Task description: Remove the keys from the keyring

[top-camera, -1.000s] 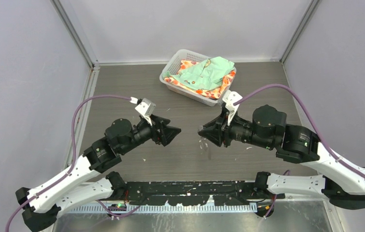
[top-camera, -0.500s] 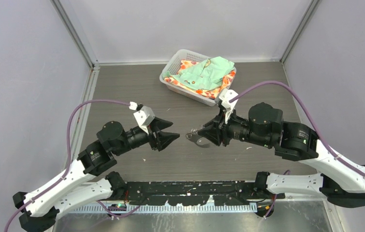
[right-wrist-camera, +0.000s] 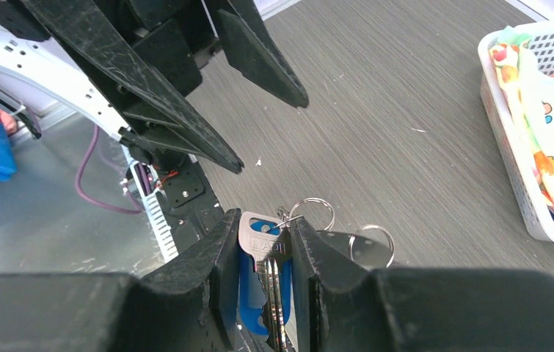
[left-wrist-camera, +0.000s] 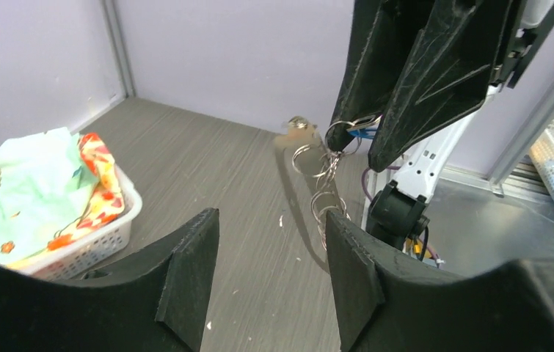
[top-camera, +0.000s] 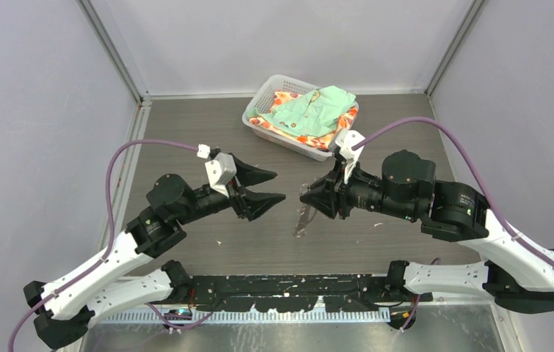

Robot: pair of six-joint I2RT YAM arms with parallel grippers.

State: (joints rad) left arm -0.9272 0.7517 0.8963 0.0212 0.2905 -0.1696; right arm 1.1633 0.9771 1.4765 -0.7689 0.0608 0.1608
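Right fingers (right-wrist-camera: 208,257) are clamped flat on the keys (right-wrist-camera: 266,257): a silvery stamped blade lies on top, with a bright blue plastic head showing behind it in the narrow gap. From the key heads the keyring (left-wrist-camera: 327,174) trails out as a string of thin, shiny wire loops linked one into the next. In the left wrist view it hangs down from the black, wedge-shaped fingertips above the surface (top-camera: 186,139); whether its lowest loop touches the boards I cannot tell. Left fingers (left-wrist-camera: 186,264) are spread wide apart, matte black and tapering to blunt points. They face the dangling loops from just beside them, and the loops show through the gap between the two tips. Dark grey-brown wood-grain planks make up the surface, scattered with a few pale specks (top-camera: 219,242). Well behind both arms, near the far edge, stands a white mesh basket (top-camera: 253,111) of perforated plastic. It holds a crumpled mint-green cloth (top-camera: 314,108) lying over an orange floral cloth (top-camera: 287,97). Purple cables (top-camera: 149,147) arc over each arm, and smooth pale lilac walls (top-camera: 39,110) close in the sides and back.
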